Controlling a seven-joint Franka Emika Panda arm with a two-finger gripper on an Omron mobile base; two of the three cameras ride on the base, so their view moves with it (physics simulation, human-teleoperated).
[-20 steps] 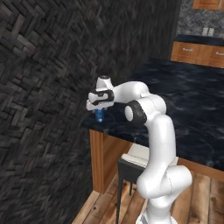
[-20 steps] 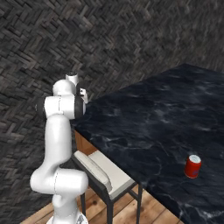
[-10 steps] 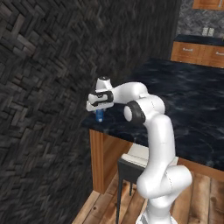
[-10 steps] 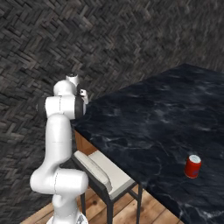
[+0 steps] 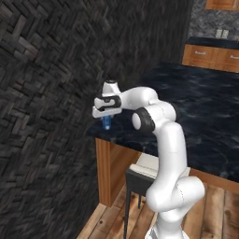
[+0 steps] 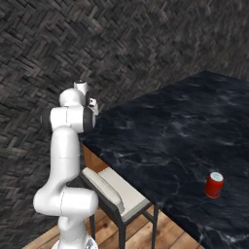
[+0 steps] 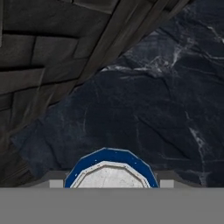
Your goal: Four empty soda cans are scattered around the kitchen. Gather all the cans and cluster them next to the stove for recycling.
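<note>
Blue can (image 5: 106, 122) stood upright, long axis vertical, silvery top up, at counter (image 5: 200, 116) corner nearest brick wall (image 5: 42, 93). Gripper (image 5: 106, 119) pointed straight down over it, fingers clenched on can's sides. Arm folded, elbow high, forearm reaching left toward wall. Red can (image 6: 214, 185) upright too, well apart on same counter.

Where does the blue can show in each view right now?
Left base view: blue can under the gripper, at the counter's near corner.
Right base view: hidden behind the arm; a red can stands lower right.
Hand view: its top at bottom centre.
Shared landmark: the black counter.
</note>
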